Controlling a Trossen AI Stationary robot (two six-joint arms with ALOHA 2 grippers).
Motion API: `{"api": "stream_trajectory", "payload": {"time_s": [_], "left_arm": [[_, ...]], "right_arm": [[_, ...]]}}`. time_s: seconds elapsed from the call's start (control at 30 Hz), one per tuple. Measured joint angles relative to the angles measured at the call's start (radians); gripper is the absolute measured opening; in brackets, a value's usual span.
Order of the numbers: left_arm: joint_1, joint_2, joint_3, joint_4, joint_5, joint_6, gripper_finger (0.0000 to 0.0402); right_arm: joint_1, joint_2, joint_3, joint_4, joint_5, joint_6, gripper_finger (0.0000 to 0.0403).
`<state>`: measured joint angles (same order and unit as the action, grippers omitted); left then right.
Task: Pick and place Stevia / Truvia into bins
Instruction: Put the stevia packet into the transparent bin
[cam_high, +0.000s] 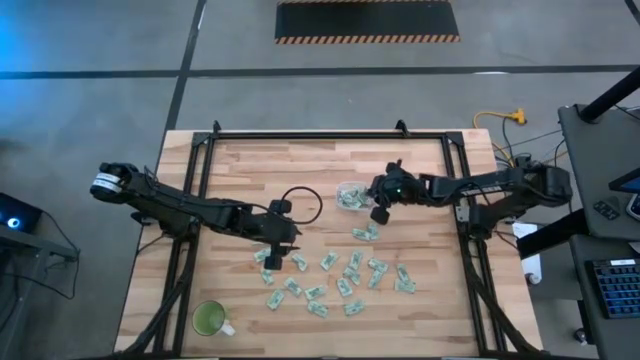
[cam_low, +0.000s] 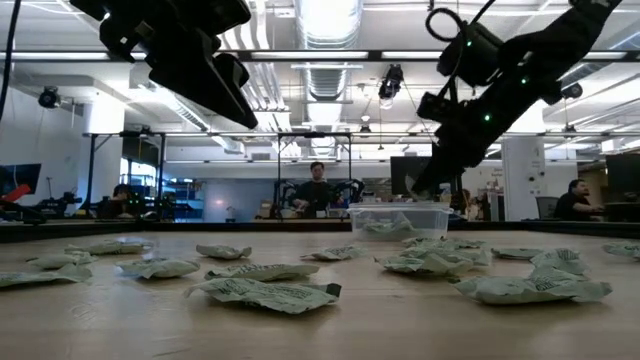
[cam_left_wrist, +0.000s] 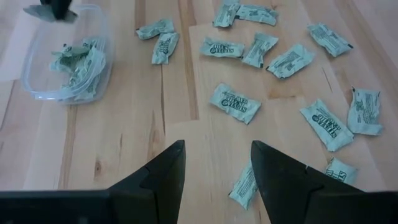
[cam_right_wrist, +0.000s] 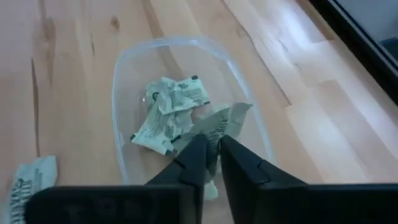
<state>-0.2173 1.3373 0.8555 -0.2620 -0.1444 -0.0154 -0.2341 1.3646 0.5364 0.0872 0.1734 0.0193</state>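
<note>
Few sachets (cam_right_wrist: 171, 112) sit in the bin (cam_right_wrist: 124, 74); most (cam_high: 330, 275) lie loose on the desk (cam_high: 240, 170). Right gripper (cam_right_wrist: 211, 152) over bin, jaws pinching one sachet. Left gripper (cam_left_wrist: 214, 168) released, empty, above the scatter.

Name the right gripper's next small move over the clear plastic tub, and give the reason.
Probably open the fingers a little wider. The right gripper hangs over the shallow clear plastic tub with a pale green paper sachet still between its barely parted fingers, above sachets already inside. More opening should drop it in.
</note>
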Motion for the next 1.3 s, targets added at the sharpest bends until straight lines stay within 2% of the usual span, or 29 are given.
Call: {"api": "stream_trajectory", "payload": {"time_s": [0.27,0.47,0.6,0.77,1.03,1.3], "left_arm": [[0.000,0.000,0.000,-0.011,-0.003,0.001,0.0167],[0.000,0.012,-0.004,-0.169,-0.076,-0.027,0.0167],[0.002,0.036,-0.005,-0.346,-0.080,-0.151,0.0167],[0.003,0.055,-0.014,-0.510,-0.096,-0.292,0.0167],[0.004,0.057,-0.094,-0.507,-0.093,-0.322,0.0167],[0.006,0.057,-0.151,-0.412,-0.061,-0.322,0.0167]], "right_arm": [[0.000,0.039,0.015,0.028,0.000,-0.039,0.0133],[0.023,-0.003,0.015,0.021,-0.015,-0.085,0.0170],[0.049,-0.018,0.015,0.024,-0.072,-0.108,0.0173],[0.072,-0.023,0.015,0.023,-0.081,-0.111,0.0163],[0.118,-0.024,0.015,0.023,-0.104,-0.106,0.0149],[0.157,-0.024,0.015,0.022,-0.107,-0.102,0.0140]]}}
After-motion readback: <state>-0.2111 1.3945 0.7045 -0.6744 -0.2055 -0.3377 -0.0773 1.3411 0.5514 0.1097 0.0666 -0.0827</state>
